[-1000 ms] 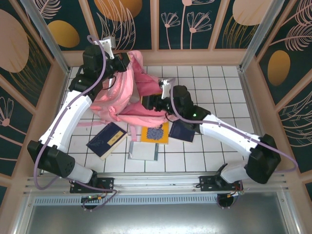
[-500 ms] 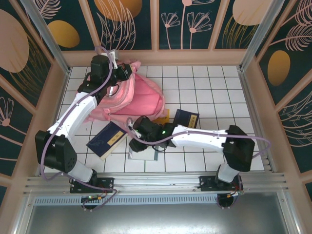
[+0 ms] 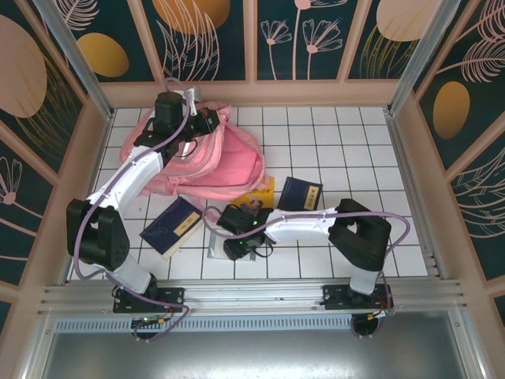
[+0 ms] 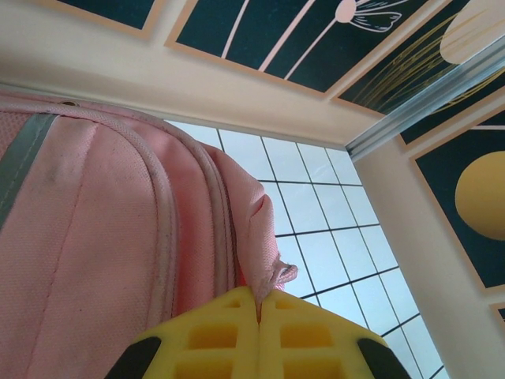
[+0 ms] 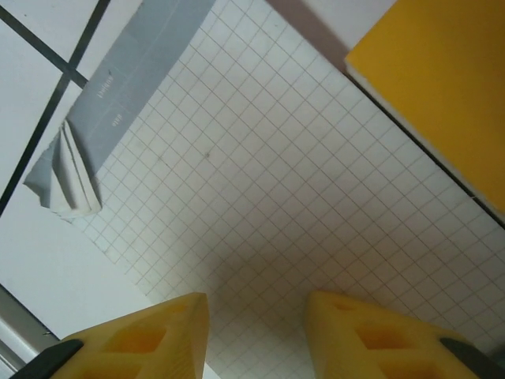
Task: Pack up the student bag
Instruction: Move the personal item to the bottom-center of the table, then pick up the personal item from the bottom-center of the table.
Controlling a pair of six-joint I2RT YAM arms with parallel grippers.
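The student bag is a big pink backpack lying at the back left of the tiled table. My left gripper is at its top rim, shut on a fold of pink fabric with the yellow pads pressed together. The bag's pink panel and grey stripe fill the left side of the left wrist view. My right gripper hangs low at the front centre over a grid-paper notebook. Its fingers stand apart, with nothing between them.
A yellow book lies just behind the notebook, partly under the bag's edge. There is a dark blue book to its right, and another blue book at the front left. Wooden walls enclose the table.
My right arm has swung from the bag's opening down to the front, over the grid notebook, and its jaws have narrowed. The left gripper has shifted slightly right, still holding the bag's rim.
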